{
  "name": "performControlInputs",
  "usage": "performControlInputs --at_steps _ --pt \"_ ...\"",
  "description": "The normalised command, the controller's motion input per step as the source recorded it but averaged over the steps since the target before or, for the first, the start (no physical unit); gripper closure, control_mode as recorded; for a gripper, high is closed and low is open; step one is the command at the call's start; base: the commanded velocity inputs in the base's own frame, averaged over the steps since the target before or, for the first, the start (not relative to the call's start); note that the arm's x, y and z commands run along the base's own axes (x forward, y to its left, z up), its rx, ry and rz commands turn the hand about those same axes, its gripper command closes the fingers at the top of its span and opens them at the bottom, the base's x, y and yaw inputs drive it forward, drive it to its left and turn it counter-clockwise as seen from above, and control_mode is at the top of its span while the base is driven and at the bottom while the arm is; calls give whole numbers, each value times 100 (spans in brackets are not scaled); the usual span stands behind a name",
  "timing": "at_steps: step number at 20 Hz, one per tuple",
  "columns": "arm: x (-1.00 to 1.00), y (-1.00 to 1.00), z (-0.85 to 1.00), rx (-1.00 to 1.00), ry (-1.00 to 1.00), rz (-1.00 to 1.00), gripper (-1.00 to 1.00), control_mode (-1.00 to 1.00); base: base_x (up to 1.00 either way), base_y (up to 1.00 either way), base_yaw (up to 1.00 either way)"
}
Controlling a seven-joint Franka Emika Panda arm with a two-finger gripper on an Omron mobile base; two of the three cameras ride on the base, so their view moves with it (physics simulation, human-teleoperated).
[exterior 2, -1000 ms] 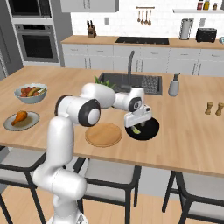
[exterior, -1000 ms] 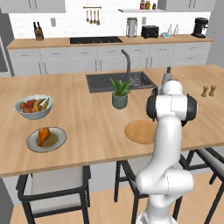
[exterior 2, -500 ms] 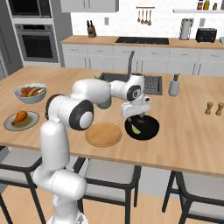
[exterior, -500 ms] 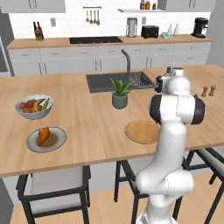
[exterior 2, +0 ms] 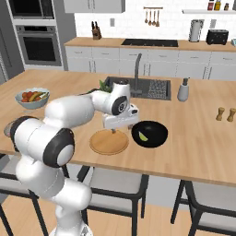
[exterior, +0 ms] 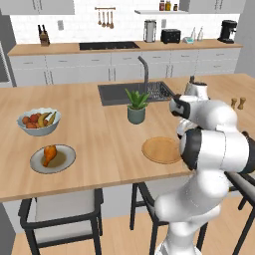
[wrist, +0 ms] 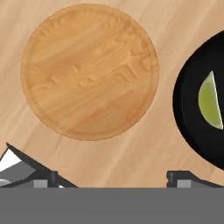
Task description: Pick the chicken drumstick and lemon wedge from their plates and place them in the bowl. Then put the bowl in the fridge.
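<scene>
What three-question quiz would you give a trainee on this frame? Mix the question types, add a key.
1. True or false: the lemon wedge lies in the black bowl.
2. Multiple choice: the chicken drumstick is A) in the black bowl, B) on the grey plate, C) on the wooden plate, D) in the white fruit bowl.
3. Fill in: the gripper hangs over the wooden plate with its jaws ____ and nothing between them.

Key: 1 true; 2 B; 3 open.
</scene>
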Motion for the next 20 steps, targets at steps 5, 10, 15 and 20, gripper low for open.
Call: performControlInputs --at_steps 5,10,15,20 --pt "-47 100 17 0 0 -25 -100 -100 0 0 0" --pt "-11 100 26 0 0 -19 -100 -100 0 0 0" --pt "0 100 11 4 0 -28 -100 -100 0 0 0" --pt "0 100 5 0 -1 -18 -100 -100 0 0 0"
